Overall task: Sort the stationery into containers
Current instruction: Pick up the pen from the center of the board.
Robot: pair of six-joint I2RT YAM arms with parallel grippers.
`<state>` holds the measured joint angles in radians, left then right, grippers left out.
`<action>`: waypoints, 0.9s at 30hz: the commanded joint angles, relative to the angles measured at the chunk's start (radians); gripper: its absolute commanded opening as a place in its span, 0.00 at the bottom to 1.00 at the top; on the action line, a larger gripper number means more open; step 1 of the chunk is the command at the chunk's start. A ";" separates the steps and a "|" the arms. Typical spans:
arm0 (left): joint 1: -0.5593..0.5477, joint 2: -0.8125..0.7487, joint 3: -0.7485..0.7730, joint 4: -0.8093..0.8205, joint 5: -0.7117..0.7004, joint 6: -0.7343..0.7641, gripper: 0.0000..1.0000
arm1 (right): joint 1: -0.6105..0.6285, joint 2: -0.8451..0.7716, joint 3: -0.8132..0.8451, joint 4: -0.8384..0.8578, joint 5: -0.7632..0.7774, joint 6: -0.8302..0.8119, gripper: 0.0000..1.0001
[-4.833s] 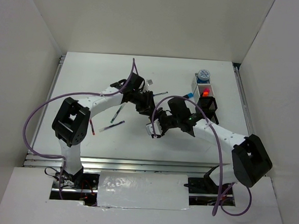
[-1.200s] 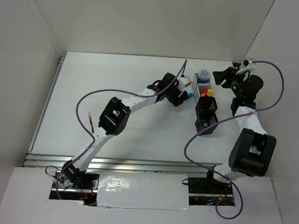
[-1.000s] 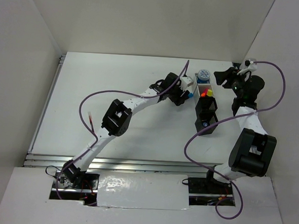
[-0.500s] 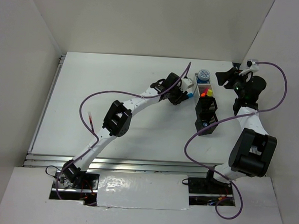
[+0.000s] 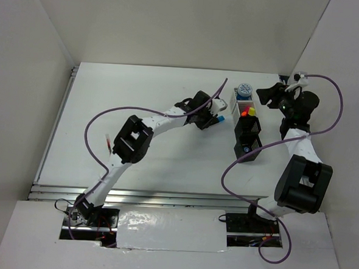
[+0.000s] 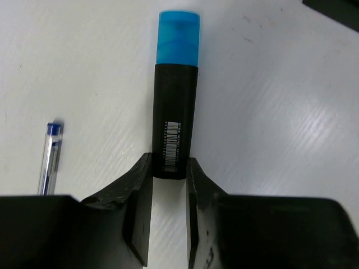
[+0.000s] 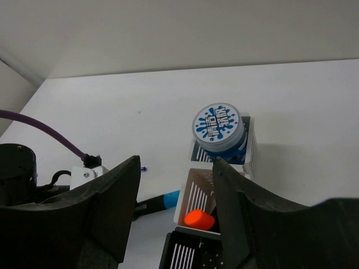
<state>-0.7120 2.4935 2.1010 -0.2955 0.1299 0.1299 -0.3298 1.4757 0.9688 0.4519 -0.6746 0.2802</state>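
nearest the arms' edge of the white table (image 5: 109,93), over on its right side, stood the black square mesh bins (image 5: 247,137). they were the first in a row that ran toward the far right corner.

a bit farther back, around the middle of the table, the left gripper (image 6: 169,163) was down low. its fingers (image 6: 137,207) pressed on both sides of the short black highlighter with the blue cap (image 6: 175,112). so it was grasping the highlighter, but only at the very bottom end. the highlighter seemed to lie flat on the table, its cap pointing toward the bins, not yet in any of them. a thin clear pen with a blue tip (image 6: 50,148) lay near it.

the highlighter looked light, hard and smooth. it would not bend or break. i think it could slip or tip down when held by just its tail. a hold nearer the middle of the black body would be safer. the cap is a bad spot, as it might pop off.

next in the row came the white mesh bin (image 7: 193,193), with an orange cap (image 7: 197,218) and a yellow cap (image 5: 251,110) showing inside. at the far end a round blue-and-white lidded tub (image 7: 220,130) sat on top of the farthest bin. by the far right corner, the right gripper (image 7: 175,168) hung in the air, its fingers spread wide with nothing between them.
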 commanded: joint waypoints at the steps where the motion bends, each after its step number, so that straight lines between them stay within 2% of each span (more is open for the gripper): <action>1: 0.000 -0.103 -0.042 0.012 -0.016 0.036 0.00 | 0.024 -0.072 0.016 -0.027 -0.037 0.005 0.61; 8: -0.027 -0.352 -0.228 0.033 -0.007 0.027 0.00 | 0.098 -0.123 -0.022 -0.082 -0.054 0.091 0.64; 16: -0.047 -0.565 -0.390 0.079 -0.046 -0.079 0.00 | 0.117 -0.129 -0.038 -0.099 -0.097 0.322 0.73; 17: -0.050 -0.582 -0.404 0.088 -0.046 -0.096 0.00 | 0.118 -0.117 -0.036 -0.087 -0.111 0.345 0.79; 19: -0.055 -0.632 -0.447 0.113 -0.049 -0.116 0.00 | 0.123 -0.094 -0.030 -0.058 -0.150 0.411 0.82; 27: -0.075 -0.716 -0.500 0.131 -0.047 -0.184 0.00 | 0.150 -0.006 -0.013 0.002 -0.264 0.573 0.86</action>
<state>-0.7715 1.8297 1.6005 -0.2146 0.0834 -0.0097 -0.2031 1.4452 0.9298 0.3923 -0.8570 0.7673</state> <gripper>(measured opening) 0.337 0.862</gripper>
